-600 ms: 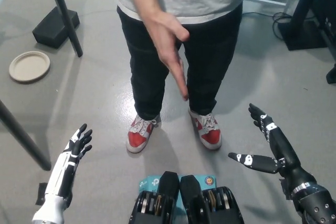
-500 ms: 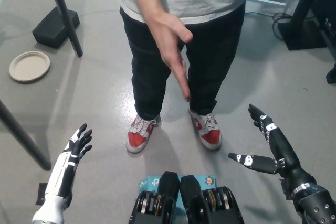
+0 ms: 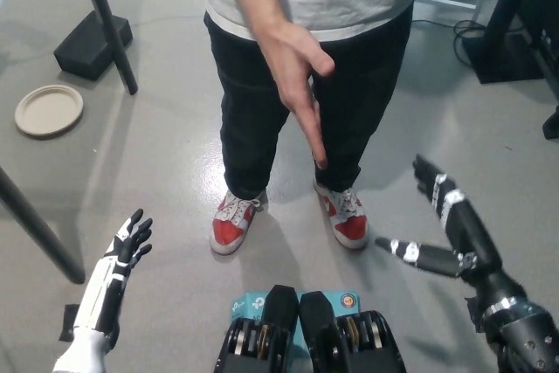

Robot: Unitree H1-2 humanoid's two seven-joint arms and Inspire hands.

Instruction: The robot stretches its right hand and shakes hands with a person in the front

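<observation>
Head view: one person's hand point(image 3: 301, 85) extended, two spread empty robot hands, right point(image 3: 441, 229), left point(image 3: 129, 242).

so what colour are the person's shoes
Red and white, with white laces; the shoes show clearly in the head view.

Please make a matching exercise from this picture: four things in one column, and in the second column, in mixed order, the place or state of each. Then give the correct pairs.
Things:
1. right hand
2. left hand
3. person's hand
4. round plate

Places or states:
A. on the floor at the picture's left
B. white, resting at the lower left, fingers apart
C. held out in front of the dark trousers, fingers pointing down
D. black, open, at the lower right, touching nobody

Pairs: 1-D, 2-B, 3-C, 4-A
</observation>
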